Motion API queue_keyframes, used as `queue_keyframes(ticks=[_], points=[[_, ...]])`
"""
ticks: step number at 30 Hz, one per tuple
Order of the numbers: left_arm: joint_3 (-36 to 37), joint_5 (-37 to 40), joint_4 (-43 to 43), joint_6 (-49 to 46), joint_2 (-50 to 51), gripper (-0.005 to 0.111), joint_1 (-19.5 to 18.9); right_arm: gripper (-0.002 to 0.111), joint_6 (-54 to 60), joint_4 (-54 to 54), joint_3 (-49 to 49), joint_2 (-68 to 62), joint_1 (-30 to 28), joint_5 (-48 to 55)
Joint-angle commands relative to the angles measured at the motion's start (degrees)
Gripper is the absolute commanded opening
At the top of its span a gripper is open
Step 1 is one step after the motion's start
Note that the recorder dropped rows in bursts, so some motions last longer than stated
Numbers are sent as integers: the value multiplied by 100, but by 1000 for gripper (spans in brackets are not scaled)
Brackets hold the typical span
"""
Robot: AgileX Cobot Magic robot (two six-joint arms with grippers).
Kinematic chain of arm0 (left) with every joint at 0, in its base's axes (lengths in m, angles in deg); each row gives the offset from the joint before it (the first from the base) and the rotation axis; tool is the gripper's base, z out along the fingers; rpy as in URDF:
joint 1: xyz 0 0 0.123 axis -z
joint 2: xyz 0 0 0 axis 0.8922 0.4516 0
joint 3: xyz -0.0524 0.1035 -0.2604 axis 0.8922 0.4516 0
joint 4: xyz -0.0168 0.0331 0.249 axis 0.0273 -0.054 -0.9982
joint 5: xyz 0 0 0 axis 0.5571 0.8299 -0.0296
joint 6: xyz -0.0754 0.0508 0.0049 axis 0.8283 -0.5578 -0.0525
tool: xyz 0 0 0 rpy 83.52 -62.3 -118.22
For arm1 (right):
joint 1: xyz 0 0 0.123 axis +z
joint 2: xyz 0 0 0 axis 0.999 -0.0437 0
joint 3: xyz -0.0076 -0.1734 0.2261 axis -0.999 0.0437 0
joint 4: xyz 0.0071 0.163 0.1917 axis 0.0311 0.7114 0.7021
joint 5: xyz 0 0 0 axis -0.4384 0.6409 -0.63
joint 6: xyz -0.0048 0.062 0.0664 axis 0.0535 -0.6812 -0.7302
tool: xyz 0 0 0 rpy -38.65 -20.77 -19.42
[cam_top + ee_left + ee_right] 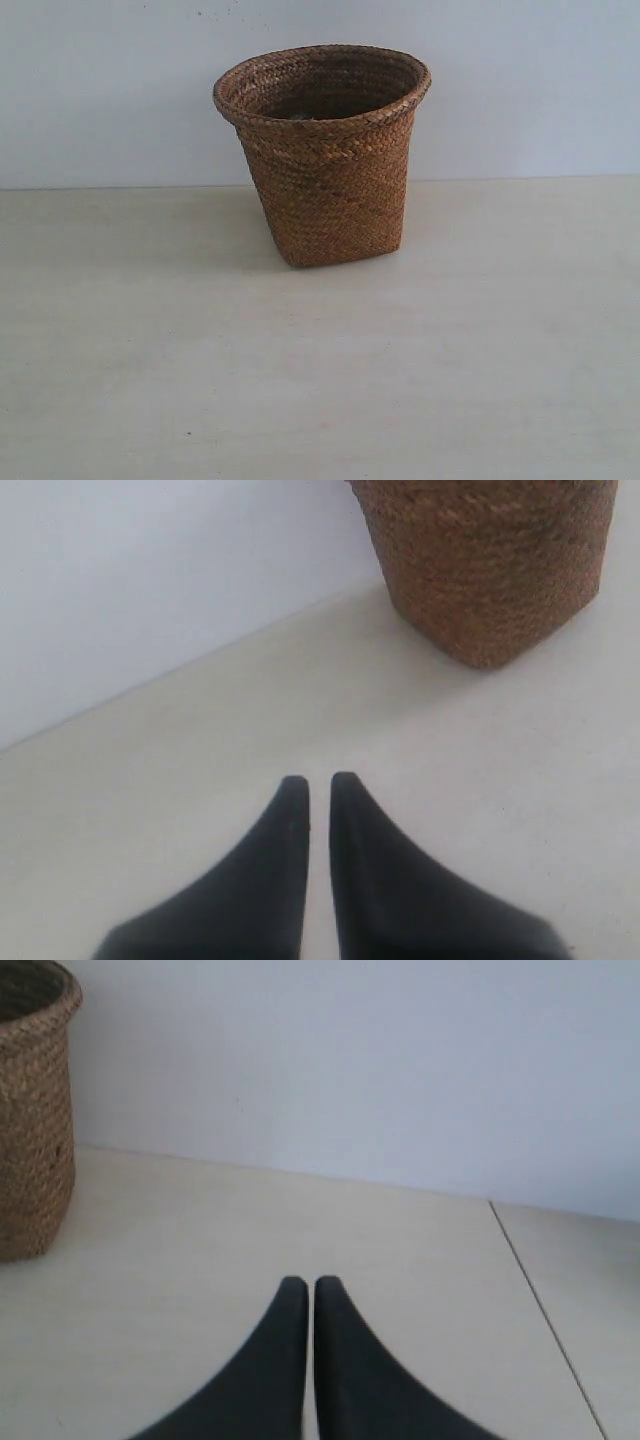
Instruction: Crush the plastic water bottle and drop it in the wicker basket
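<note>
Pale cream surface (pixel 320 390) fills the lower part of my exterior view, matt and even, meeting a plain bluish-white wall (pixel 100 90) behind. I see the wicker basket (pixel 325 190) standing upright at the upper centre of the frame, near that wall. Its inside is dark and I cannot tell what it holds. My left gripper (pixel 312 785) has its fingers almost together, pinching nothing. My right gripper (pixel 303 1285) is pressed together, and a thin seam (pixel 540 1310) crosses the surface near it.
</note>
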Motion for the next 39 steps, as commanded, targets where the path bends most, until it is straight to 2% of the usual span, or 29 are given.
queue_keyframes(ticks=[1,8,13,16,22,30,39], points=[[546,-417,40,647,-953,4,-6,0,32,119,535,873,-21,-459],[1625,-1109,402,950,-2838,4,-6,0,-53,434,781,2406,-21,-577],[2064,-1541,543,950,-3576,4,-6,0,-89,795,908,2826,-21,-500],[2285,-1634,582,950,-3765,4,-6,0,-55,857,1321,2964,-21,-729],[2959,-2623,582,950,-3778,4,-6,0,30,824,2136,2991,-21,-1485],[3442,-2716,582,950,-3778,4,-6,0,114,824,2824,2991,-21,-1670],[3475,-2716,582,950,-3778,4,-6,0,-75,837,2911,2991,-21,-1595]])
